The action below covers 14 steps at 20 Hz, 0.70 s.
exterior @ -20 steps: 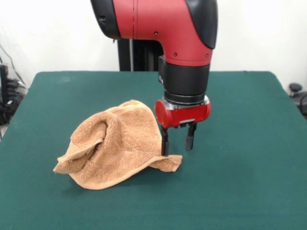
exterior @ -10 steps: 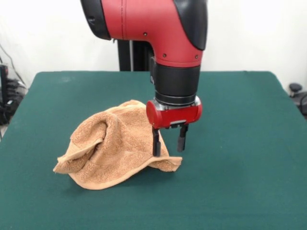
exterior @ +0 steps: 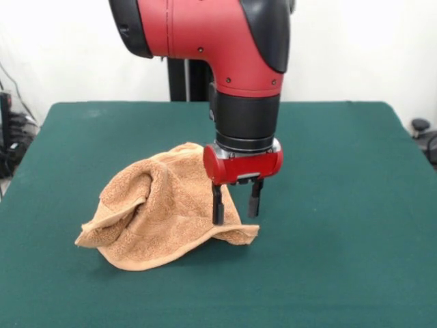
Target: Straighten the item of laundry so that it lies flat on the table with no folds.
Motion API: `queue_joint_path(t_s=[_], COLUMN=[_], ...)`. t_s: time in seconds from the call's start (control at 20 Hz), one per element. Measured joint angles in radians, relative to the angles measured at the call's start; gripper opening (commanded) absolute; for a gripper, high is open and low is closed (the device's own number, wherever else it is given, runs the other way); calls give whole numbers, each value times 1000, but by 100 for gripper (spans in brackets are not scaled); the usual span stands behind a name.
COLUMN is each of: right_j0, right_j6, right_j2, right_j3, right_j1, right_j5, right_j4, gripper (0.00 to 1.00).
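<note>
- Claw (exterior: 235, 203): two black fingers pointing straight down, spread apart with a clear gap between them, holding nothing. One finger (exterior: 217, 205) stands in front of the towel's right slope; whether it touches the cloth cannot be told. The other finger hangs over the towel's right edge.
- Arm (exterior: 225, 61): red and black, coming down from above, wrist upright over the right part of the towel.
- Towel (exterior: 157, 212): orange-tan terry, crumpled in a humped heap at the middle of the table, somewhat left of centre. A deep fold runs down the left side of the hump; a flat tongue pokes out at the far-left low corner; a thin flap lies on the table at the right, under the claw.
- Handling, as a judgement: light, soft and limp; it will drape and drag rather than hold shape, and the terry should give a good grip. No fragility.
- Hold point, as a judgement: the right flap or its corner, flat and thin enough to pinch, then drawn rightward to open the hump.
- Table (exterior: 341, 171): green felt top, bare around the towel.
</note>
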Motion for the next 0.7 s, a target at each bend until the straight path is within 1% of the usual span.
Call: queue_joint_path(t_s=[0.3, 0.6, 0.7], right_j0=[11, 28, 28], right_j6=[0, 0, 0], right_j2=[-3, -3, -3], right_j3=[-48, -103, -111], right_j1=[60, 117, 120], right_j5=[-46, -49, -48], right_j4=[0, 0, 1], gripper=[100, 100, 100])
